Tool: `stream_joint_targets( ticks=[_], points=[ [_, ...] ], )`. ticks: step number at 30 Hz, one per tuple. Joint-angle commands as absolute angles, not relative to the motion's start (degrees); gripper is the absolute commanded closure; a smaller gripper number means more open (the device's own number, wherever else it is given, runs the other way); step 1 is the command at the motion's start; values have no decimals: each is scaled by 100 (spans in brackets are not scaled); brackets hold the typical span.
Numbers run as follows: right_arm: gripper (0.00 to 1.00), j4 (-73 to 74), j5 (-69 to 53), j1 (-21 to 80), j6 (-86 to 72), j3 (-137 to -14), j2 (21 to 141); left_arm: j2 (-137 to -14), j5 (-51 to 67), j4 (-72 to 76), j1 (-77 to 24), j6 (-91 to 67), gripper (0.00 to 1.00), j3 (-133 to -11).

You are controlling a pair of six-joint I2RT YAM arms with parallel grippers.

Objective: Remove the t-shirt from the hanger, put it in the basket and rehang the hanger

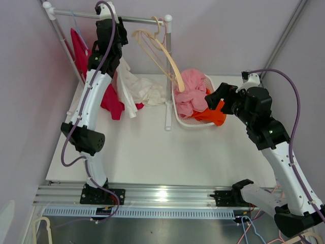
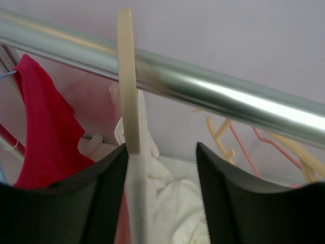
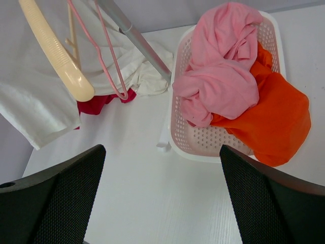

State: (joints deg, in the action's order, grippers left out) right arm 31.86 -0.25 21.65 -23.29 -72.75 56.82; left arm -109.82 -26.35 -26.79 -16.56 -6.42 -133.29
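Crumpled white t-shirt [image 1: 136,89] drooping below cream hanger [image 2: 127,76], hook over the metal rail [image 2: 218,94]

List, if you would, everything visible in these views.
rail: one, silver, top of the rack
t-shirt: one, white, hanging from the rail
hanger: one, cream, hooked on the rail, carrying the t-shirt
garment: one, red, hanging left of the t-shirt
spare hangers: count unclear, cream and pink, right end of the rail
basket: one, white, on the table
pink cloth: one, in the basket
orange cloth: one, in the basket, beside the pink
table: one, white
left end effector: open, at the hanger's hook
right end effector: open, above the table by the basket
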Motion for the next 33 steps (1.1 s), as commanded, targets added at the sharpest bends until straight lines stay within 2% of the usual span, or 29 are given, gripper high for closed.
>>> stream_joint_targets(
  ticks=[1, 3, 6, 8, 10, 11, 16, 22, 26, 33],
  points=[
    [1, 3015, 175, 2180, -2162, -7567, 5730, -11214, -2821, -2163, -1477, -563, 49, -13623],
    [1, 3015, 219, 2171, -2127, -7567, 5739, -11293, -2795, -1970, -1406, -571, 61, -13553],
    [1, 3006, 202, 2180, -2118, -7620, 5792, -11382, -2655, -1872, -1292, -589, 62, -13562],
    [1, 3006, 176, 2171, -2127, -7664, 5827, -11443, -2593, -1750, -1248, -606, 67, -13562],
    [0, 3015, 141, 2171, -2136, -7690, 5818, -11487, -2497, -1714, -1160, -624, 91, -13623],
    [1, 3015, 132, 2180, -2136, -7682, 5818, -11487, -2470, -1740, -1134, -668, 98, -13649],
    [1, 3085, 123, 2180, -2153, -7664, 5783, -11400, -1821, -1898, -967, -940, 99, -13895],
    [1, 3094, 70, 2215, -2215, -7611, 5757, -10688, -1345, -2039, -984, -1055, 99, -13852],
    [1, 3041, -95, 2250, -2285, -7594, 5722, -10153, -1178, -1986, -993, -1133, 99, -13397],
    [0, 2901, -158, 2303, -2382, -7462, 5678, -10046, -457, -2504, -1081, -1415, 99, -13315]
  ],
)
